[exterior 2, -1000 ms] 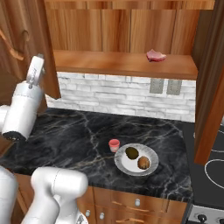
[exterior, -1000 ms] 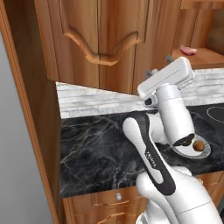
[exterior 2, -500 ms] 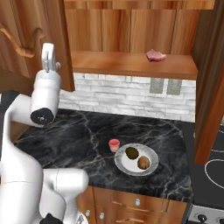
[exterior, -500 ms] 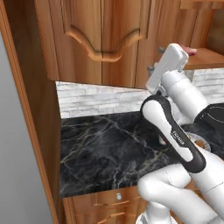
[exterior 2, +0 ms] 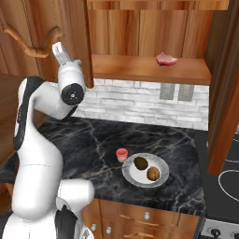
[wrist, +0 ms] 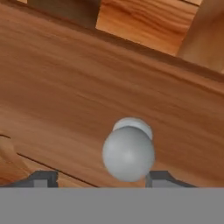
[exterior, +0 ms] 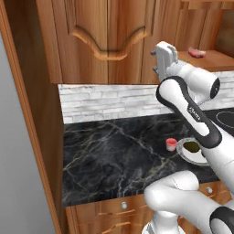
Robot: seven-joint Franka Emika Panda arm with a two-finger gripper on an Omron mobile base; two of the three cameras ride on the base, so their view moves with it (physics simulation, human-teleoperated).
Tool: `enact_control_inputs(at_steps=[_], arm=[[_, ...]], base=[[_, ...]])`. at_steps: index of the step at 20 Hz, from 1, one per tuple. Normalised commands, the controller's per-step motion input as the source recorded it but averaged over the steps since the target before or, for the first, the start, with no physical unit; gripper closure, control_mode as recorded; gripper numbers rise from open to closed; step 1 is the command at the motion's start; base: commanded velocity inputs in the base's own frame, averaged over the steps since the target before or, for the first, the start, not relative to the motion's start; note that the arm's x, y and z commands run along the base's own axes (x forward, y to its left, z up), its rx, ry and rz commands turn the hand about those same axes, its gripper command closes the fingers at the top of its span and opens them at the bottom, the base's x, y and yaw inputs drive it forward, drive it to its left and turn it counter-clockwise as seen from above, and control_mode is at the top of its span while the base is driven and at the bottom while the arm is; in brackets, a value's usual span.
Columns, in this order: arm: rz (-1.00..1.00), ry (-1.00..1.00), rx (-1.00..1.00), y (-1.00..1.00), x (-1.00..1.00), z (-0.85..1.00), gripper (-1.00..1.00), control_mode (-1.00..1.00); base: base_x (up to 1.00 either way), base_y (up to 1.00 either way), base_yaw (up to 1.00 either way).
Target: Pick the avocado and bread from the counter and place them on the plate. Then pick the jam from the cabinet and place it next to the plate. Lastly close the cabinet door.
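The cabinet door (exterior: pixel 105 27) with its carved arch stands open, and my gripper (exterior: pixel 155 59) is raised against its edge. In the hand view the round white knob (wrist: pixel 128 151) sits between my open fingertips (wrist: pixel 43 178), closer to the right one, with the door's wood (wrist: pixel 87 87) behind it. On the black marble counter (exterior 2: pixel 88 140) lies the plate (exterior 2: pixel 161 163), holding the dark avocado (exterior 2: pixel 141 163) and the orange-brown bread (exterior 2: pixel 152 173). The red-pink jam (exterior 2: pixel 122 155) stands just left of the plate. My gripper (exterior 2: pixel 56 45) is high by the door (exterior 2: pixel 70 18).
A flat pink lump (exterior 2: pixel 166 59) lies on the open cabinet shelf (exterior 2: pixel 140 70). A stove top (exterior 2: pixel 228 179) borders the counter on the right. Another wooden panel (exterior 2: pixel 224 93) hangs in front at the right. Drawers with small knobs (exterior 2: pixel 147 215) run below the counter.
The arm has pushed the open door part of the way towards closed. Plate, food and jam have not moved.
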Motion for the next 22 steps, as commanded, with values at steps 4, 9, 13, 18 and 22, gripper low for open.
enact_control_inputs(at_steps=[4, 9, 13, 18, 22], arm=[[-0.04, 0.09, -0.67, 0.03, 0.60, -0.41, -1.00, -1.00], [-0.06, 0.07, -0.67, 0.00, 0.50, -0.34, -1.00, -1.00], [-0.07, 0.05, -0.64, 0.00, 0.49, -0.26, -1.00, -1.00], [-0.09, 0.02, -0.57, 0.00, 0.15, -0.14, -1.00, -1.00], [-0.09, 0.00, -0.51, 0.00, 0.03, -0.12, -1.00, -1.00]], base=[[0.00, 0.00, 0.00], [0.00, 0.00, 0.00], [0.00, 0.00, 0.00], [0.00, 0.00, 0.00], [0.00, 0.00, 0.00]])
